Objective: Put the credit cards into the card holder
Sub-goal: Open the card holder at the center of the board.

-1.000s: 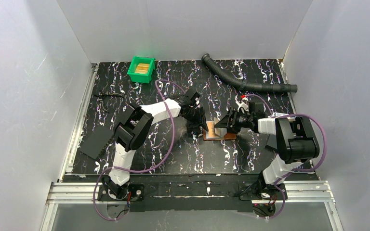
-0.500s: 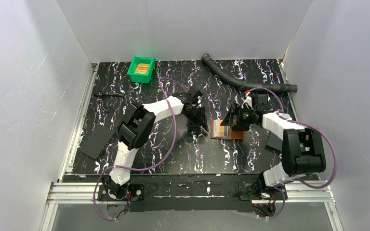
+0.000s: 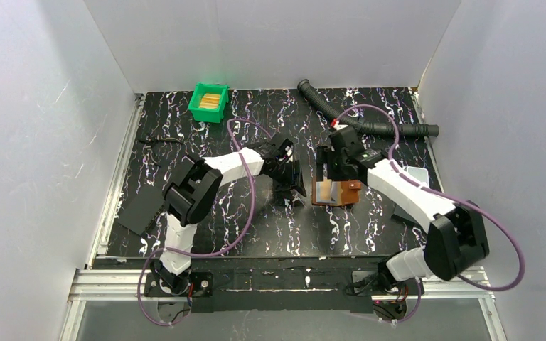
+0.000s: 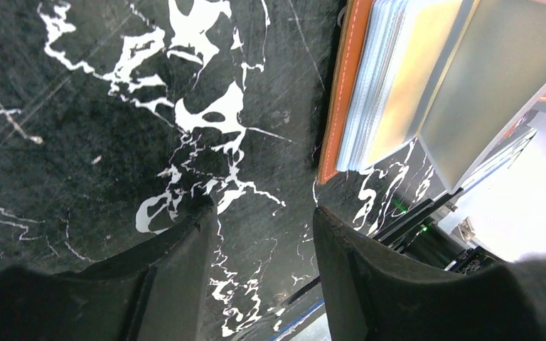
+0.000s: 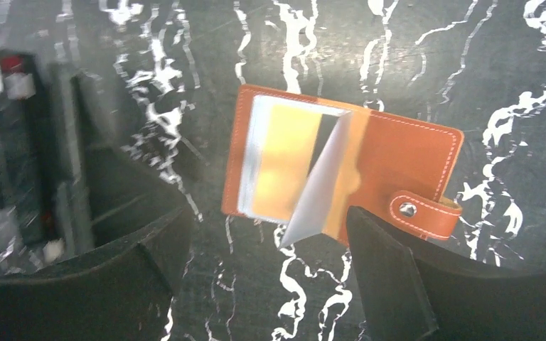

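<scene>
card holder (image 5: 405, 163): brown, open flat, yellow card (image 5: 284, 160) sleeved | credit cards (image 3: 210, 100): stacked in green bin (image 3: 206, 116)

1 card holder (image 5: 405, 163) with 1 yellow card (image 5: 284, 163) showing, 1 green bin (image 3: 195, 106) of cards (image 3: 210, 100) too stacked to count, 1 corrugated hose (image 3: 405, 129), 1 black sheet (image 3: 140, 209) left

Green bin (image 3: 206, 116) at the far left of the black marbled desk (image 3: 256, 227), ribbed black hose (image 3: 320, 101) far right, flat black sheet (image 3: 141, 208) at left edge

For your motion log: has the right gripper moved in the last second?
Yes. The right gripper swung back, nearer the corrugated hose.
</scene>
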You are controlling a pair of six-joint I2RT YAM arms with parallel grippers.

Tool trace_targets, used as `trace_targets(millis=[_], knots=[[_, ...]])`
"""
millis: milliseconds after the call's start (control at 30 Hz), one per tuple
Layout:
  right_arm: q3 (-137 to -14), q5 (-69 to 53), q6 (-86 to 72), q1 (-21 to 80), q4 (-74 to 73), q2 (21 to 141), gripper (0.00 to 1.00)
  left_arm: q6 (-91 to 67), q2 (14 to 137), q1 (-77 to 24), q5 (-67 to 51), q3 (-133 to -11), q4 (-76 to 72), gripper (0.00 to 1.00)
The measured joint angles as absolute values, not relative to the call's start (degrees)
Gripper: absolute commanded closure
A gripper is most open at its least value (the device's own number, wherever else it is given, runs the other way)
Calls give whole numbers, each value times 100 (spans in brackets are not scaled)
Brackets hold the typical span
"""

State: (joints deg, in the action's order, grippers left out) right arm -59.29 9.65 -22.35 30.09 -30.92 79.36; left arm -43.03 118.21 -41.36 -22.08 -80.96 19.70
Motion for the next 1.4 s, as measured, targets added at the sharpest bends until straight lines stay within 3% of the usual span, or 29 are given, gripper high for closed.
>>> trace_targets(millis=[133,300,667,933,1000,1133,1233,1400], knots=[[-6104,1656,-2400,3161,-3268,8584,7,-4305,11625,-4136,-2180,-7861,1966,44],[-6101,2064,-2402,3171,-3446,9106,12,-4306,11448,-4136,-2164,-7628,1971,43],[-6095,1958,-2427,3408,-3121,9411,6,-4324,11410,-4136,-2211,-7564,1873,41],[-6026,1895,-2401,3415,-2815,9522,7,-4338,11408,-4136,-2241,-7558,1845,38],[-6007,1897,-2383,3415,-2758,9660,13,-4345,11398,-4136,-2250,-7545,1832,38],[-5945,1893,-2374,3416,-2586,9757,37,-4346,11381,-4136,-2251,-7529,1816,38],[-5839,1834,-2368,3417,-2426,9672,61,-4346,11376,-4136,-2280,-7513,1791,38],[-5512,1312,-2286,3276,-2009,8992,68,-4353,11326,-4052,-2416,-7388,1650,39]])
